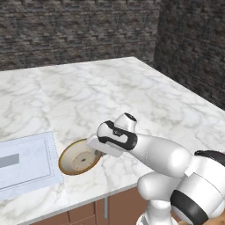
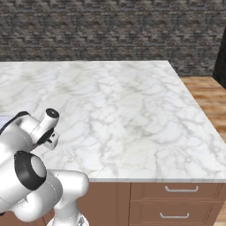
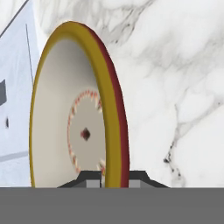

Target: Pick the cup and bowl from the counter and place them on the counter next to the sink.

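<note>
On counter (image 1: 132, 88); beside sink (image 1: 26, 165) | bowl (image 1: 77, 159) tilted | claw (image 3: 112, 178) clamped on bowl rim

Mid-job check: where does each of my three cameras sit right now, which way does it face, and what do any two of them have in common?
Left base view: behind the arm on its left, looking down at the bowl on the counter; arm rises lower right.
Right base view: behind on its right, over the same counter; arm lower left.
Hand view: on the hand, along the gripper, shut on the bowl's rim.
Left base and hand views share the bowl.
</note>
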